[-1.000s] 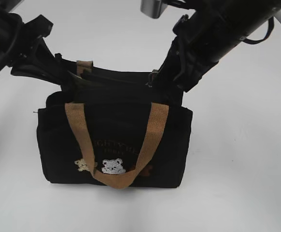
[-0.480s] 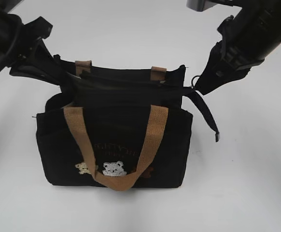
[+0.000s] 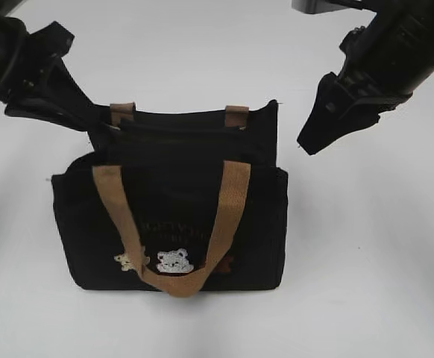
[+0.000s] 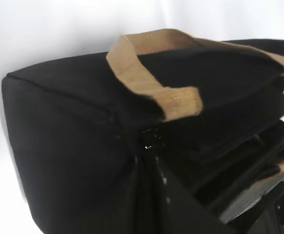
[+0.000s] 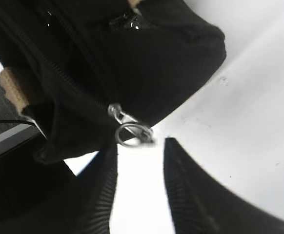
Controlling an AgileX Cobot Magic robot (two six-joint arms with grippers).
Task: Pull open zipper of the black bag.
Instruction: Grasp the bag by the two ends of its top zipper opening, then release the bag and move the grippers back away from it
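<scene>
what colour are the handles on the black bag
Tan handles, clearest in the exterior view.

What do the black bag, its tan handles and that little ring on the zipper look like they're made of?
The black bag: matte woven fabric, probably canvas, since it creases softly and gives no shine. The tan handles: coarse webbing with a visible ribbed weave. The ring on the zipper: shiny silver metal, judging by its bright glints.
</scene>
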